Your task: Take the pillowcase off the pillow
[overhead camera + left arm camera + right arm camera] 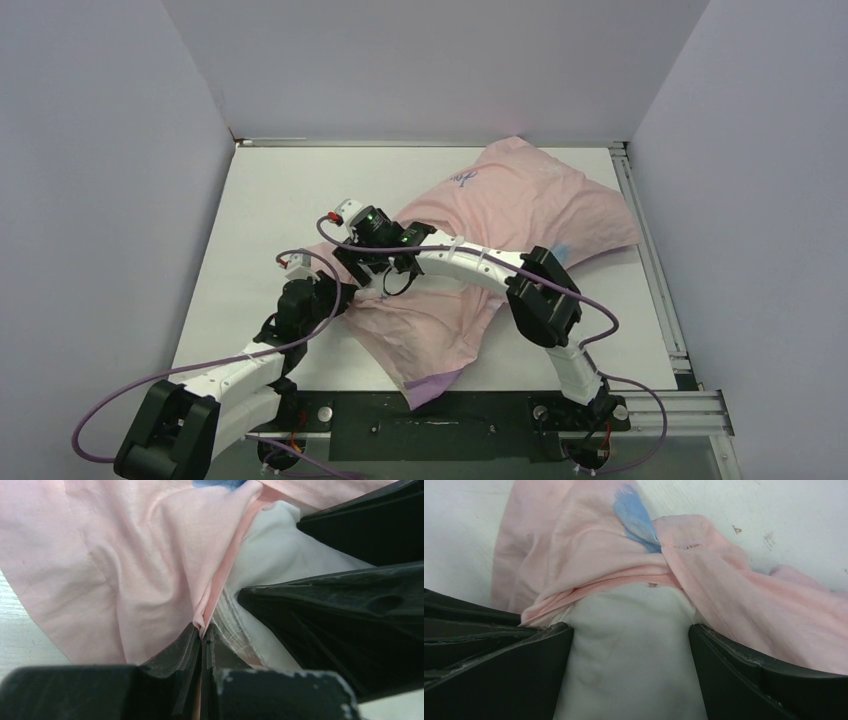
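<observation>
On the table [250, 200], left claw [202, 635] pinches pillowcase [125, 565] hem (right claw [629, 645] straddles pillow [629, 630], apart).

My fingers [499, 670]: matte black. Pillowcase [520, 200]: pale pink, blue writing on top face, purple edge showing near bases, blue patch at bunched hem. Pillow [629, 650]: plain white, no print. Table [270, 200]: white. Cables [150, 385]: purple.

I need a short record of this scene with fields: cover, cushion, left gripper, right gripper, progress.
cover: thin pale pink fabric pillowcase, bunched at its opening
cushion: plump plain white pillow, partly exposed at the opening
left gripper: shut on the pillowcase hem
right gripper: fingers astride the white pillow, gap wide
progress: pillowcase not yet off
</observation>
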You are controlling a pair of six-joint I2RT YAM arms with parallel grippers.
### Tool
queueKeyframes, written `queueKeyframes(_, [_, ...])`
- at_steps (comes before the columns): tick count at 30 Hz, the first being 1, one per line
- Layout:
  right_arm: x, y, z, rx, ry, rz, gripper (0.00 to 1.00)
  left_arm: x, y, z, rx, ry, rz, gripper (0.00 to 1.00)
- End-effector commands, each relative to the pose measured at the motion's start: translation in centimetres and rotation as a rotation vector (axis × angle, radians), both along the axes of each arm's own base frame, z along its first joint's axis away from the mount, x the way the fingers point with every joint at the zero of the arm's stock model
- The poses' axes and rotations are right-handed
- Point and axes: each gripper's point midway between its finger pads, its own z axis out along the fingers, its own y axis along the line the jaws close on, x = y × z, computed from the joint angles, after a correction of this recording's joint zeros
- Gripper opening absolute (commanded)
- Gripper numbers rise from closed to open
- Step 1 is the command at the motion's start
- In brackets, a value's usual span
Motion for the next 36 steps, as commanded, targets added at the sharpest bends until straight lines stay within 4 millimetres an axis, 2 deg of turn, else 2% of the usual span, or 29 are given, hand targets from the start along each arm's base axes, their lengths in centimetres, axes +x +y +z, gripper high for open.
queueKeyframes(1, [-0.1, -6.6, -4.7, -0.286, -0.017, -0.098, 0.90, 0.2, 0.0, 0.5, -0.007, -0.020, 0.011, 0.00])
queueKeyframes(4, [0.0, -9.1, -5.7, -0.383, -0.053, -0.133, 0.91, 0.3, 0.1, 0.3, 0.004, -0.013, 0.015, 0.00])
queueKeyframes(6, [0.0, -10.4, -6.3, -0.434, -0.068, -0.147, 0.97, 0.4, 0.2, 0.2, 0.012, -0.010, 0.019, 0.00])
queueKeyframes(7, [-0.1, -10.9, -6.6, -0.452, -0.070, -0.149, 0.95, 0.4, 0.2, 0.1, 0.017, -0.007, 0.019, 0.00])
queueKeyframes(11, [-0.6, -11.5, -6.5, -0.451, -0.073, -0.148, 0.44, 0.6, 0.5, 0.1, 0.041, -0.003, 0.025, 0.00])
queueKeyframes(14, [-1.5, -10.9, -5.5, -0.375, -0.054, -0.108, 0.18, 0.7, 0.8, 0.1, 0.059, 0.001, 0.035, 0.00])
queueKeyframes(16, [-2.1, -10.5, -4.7, -0.323, -0.044, -0.084, 0.06, 0.9, 0.8, 0.4, 0.065, -0.005, 0.035, 0.00])
queueKeyframes(24, [-5.2, -9.9, -2.5, -0.163, 0.011, 0.027, 0.05, 1.9, 0.8, 1.8, 0.090, -0.030, 0.041, 0.00])
queueKeyframes(36, [-9.6, -8.9, 3.8, 0.147, 0.074, 0.280, 0.05, 3.1, 1.7, 3.9, 0.136, -0.063, 0.085, 0.00])
